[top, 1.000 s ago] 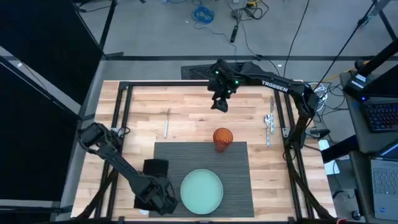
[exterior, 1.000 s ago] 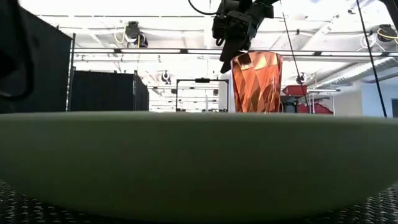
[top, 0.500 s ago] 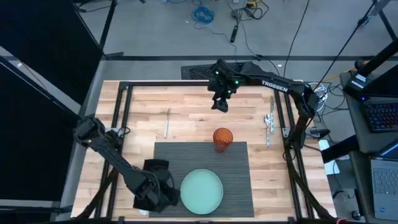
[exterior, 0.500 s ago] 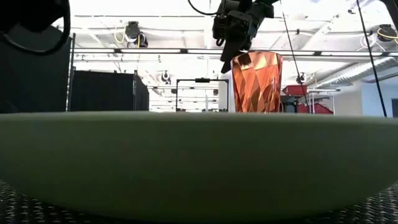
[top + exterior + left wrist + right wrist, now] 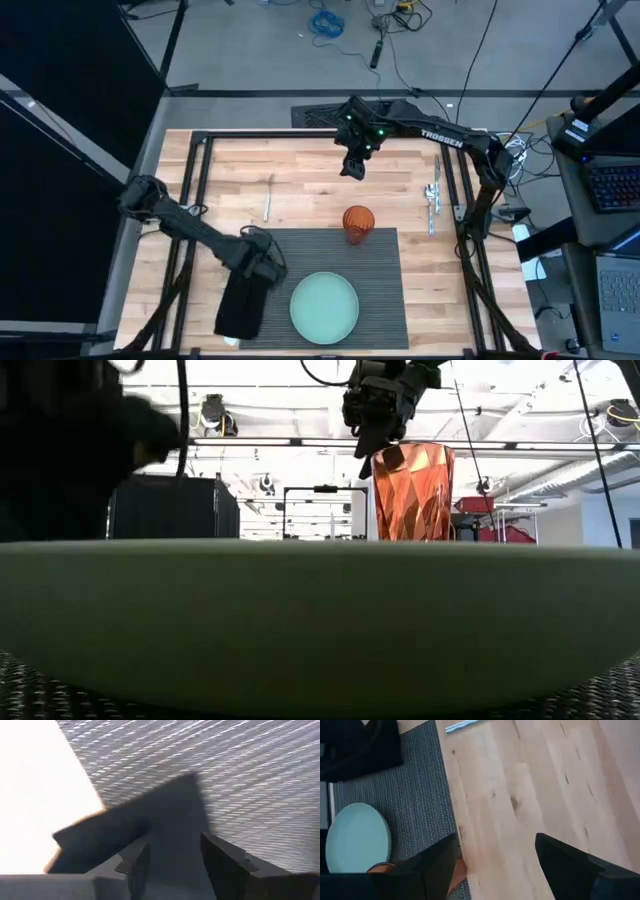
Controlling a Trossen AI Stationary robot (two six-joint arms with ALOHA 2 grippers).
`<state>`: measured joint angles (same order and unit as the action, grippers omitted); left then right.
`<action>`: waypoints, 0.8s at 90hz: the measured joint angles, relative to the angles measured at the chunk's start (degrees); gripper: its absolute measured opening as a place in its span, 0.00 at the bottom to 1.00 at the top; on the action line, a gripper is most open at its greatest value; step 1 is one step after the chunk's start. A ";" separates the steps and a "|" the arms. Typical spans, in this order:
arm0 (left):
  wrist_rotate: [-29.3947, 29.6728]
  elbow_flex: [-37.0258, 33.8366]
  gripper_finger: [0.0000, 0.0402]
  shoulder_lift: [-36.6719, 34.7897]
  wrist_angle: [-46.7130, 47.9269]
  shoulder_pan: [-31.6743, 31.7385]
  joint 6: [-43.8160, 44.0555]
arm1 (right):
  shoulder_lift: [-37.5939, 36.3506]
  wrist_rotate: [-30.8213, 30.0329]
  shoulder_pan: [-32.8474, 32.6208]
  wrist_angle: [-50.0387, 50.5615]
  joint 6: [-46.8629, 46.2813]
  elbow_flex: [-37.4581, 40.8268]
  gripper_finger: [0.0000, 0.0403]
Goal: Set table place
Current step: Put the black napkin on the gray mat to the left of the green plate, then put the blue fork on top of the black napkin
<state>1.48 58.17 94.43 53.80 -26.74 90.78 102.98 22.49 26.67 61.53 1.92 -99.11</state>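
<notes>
The table place, a ribbed dark grey placemat (image 5: 380, 270), lies on the wooden table. It carries a pale green plate (image 5: 324, 307) near its front and an orange cup (image 5: 358, 222) at its far edge. A black napkin (image 5: 240, 305) stretches along the placemat's left edge toward the near edge. My left gripper (image 5: 258, 268) stands at the napkin's far end, shut on it. My right gripper (image 5: 352, 165) hangs open above bare wood beyond the cup (image 5: 412, 490). My left gripper has the black napkin (image 5: 150, 820) between its two fingers (image 5: 135, 870), near one end. The fingers themselves hide the place of contact. The cloth spreads out beyond the fingertips over the placemat's (image 5: 225, 770) edge. How many layers are held, I cannot tell.
A fork (image 5: 268, 200) lies on the wood to the far left of the placemat. A spoon and another piece of cutlery (image 5: 432, 200) lie by the right rail. A black frame runs around the tabletop. Bare wood lies between fork and cup.
My left gripper has swung from the near edge toward the far side, to the placemat's left edge. The napkin, before a small dark square, now shows as a long strip running toward the near edge.
</notes>
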 joint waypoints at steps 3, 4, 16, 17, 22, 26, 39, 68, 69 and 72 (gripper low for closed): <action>0.06 -0.64 0.39 0.00 0.73 0.28 -0.14 | 0.00 -0.01 -0.13 0.45 -0.86 0.00 0.63; 0.12 -0.83 0.39 0.00 1.24 0.37 -0.24 | 0.00 -0.01 -0.16 0.57 -1.14 0.00 0.63; 2.05 -3.84 0.39 -0.84 6.27 0.98 -3.22 | 0.00 -0.25 -1.46 1.46 -4.37 0.00 0.63; 2.10 -4.28 0.39 -1.09 6.15 1.02 -3.42 | 0.00 -0.25 -1.59 1.47 -4.66 0.00 0.63; 2.31 -6.84 0.39 -2.56 3.96 1.44 -5.13 | 0.00 -0.27 -2.33 1.47 -6.26 0.00 0.63; 2.62 -8.87 0.39 -3.85 0.73 1.66 -6.11 | 0.00 -0.30 -2.99 1.43 -7.55 0.00 0.63; 7.05 -11.28 0.39 -8.88 -2.74 1.51 -5.79 | 0.00 -0.45 -5.33 0.76 -10.55 0.00 0.63; 20.60 -11.17 0.39 -24.22 0.70 3.55 -8.14 | 0.02 -6.37 -7.65 -0.28 -11.90 0.00 0.63; 21.05 -11.17 0.39 -24.81 0.70 3.76 -8.59 | 0.02 -6.54 -7.62 -0.23 -11.88 0.00 0.63; 22.55 -11.17 0.39 -26.39 0.66 4.38 -9.90 | 0.02 -7.03 -7.48 -0.07 -11.81 0.00 0.63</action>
<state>24.02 47.00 68.05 54.46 -22.37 80.88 103.00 15.45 19.19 61.46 -9.89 -99.11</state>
